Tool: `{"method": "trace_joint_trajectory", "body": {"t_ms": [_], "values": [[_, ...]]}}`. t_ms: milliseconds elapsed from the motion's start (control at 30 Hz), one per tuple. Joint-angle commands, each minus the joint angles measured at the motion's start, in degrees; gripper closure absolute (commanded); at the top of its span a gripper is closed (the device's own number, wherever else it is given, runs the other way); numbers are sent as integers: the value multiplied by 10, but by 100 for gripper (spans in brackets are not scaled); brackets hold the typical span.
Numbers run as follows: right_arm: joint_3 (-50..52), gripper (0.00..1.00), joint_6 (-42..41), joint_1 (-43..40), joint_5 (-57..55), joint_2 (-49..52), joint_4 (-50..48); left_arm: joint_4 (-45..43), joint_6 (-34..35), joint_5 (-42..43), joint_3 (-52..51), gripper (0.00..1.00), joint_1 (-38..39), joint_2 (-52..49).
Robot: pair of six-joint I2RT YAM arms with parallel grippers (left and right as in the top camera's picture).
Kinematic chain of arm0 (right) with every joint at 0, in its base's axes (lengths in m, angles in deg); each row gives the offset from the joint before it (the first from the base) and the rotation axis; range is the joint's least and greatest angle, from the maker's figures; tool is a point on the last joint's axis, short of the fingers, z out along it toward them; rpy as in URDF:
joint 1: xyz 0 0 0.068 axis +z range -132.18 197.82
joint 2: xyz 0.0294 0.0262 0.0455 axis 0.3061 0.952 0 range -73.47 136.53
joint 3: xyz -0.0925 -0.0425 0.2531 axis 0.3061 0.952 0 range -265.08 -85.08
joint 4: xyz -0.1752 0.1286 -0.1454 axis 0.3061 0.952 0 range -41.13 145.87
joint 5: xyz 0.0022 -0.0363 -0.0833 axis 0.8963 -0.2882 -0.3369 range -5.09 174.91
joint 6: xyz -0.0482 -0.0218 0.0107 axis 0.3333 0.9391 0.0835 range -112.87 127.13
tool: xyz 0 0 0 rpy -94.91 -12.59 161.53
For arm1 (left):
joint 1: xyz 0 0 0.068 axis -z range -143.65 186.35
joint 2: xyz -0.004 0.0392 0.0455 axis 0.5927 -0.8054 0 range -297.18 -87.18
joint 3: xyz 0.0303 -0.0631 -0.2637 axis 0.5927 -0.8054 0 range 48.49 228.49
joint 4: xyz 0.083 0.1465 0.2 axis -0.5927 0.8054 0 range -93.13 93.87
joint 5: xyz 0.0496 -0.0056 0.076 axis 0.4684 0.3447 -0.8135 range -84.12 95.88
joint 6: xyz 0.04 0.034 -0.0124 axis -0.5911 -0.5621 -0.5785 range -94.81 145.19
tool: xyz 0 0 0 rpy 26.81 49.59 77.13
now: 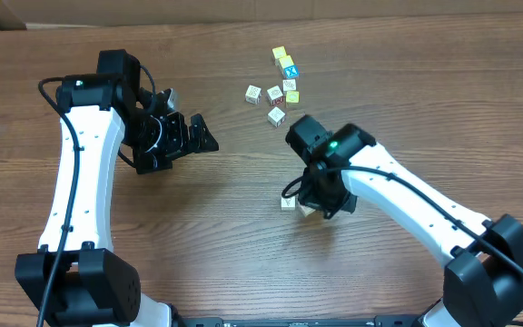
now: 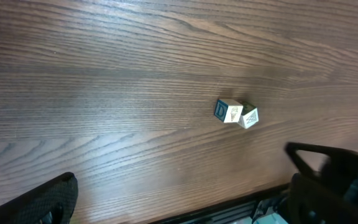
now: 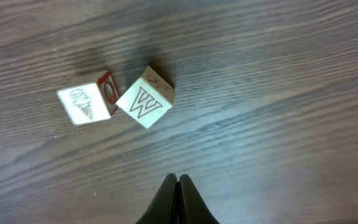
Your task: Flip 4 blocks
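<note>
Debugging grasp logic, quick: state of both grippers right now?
Left gripper: open, empty.
Right gripper: shut, holding nothing.

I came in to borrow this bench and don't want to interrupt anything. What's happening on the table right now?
It's a block-flipping job. The right pincer is shut and empty, poised near two blocks lying side by side: a W block and an ice-cream block with a red side. The left pincer hangs open off to the side, holding nothing. The other blocks sit clustered farther back.
</note>
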Motion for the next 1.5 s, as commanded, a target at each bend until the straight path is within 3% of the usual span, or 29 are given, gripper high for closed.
{"method": "trace_joint_trajectory", "body": {"t_ms": [0,633,1067,1467], "values": [[37,96,-29,0,21,-17,-32,-1,-7,0,12,0,2,-2],[150,96,-54,0,64,-17,-191,-1,-7,0,12,0,2,-2],[188,96,-122,0,63,-17,-235,-1,-7,0,12,0,2,-2],[205,96,-117,-3,43,-17,-271,-1,-7,0,12,0,2,-2]]}}
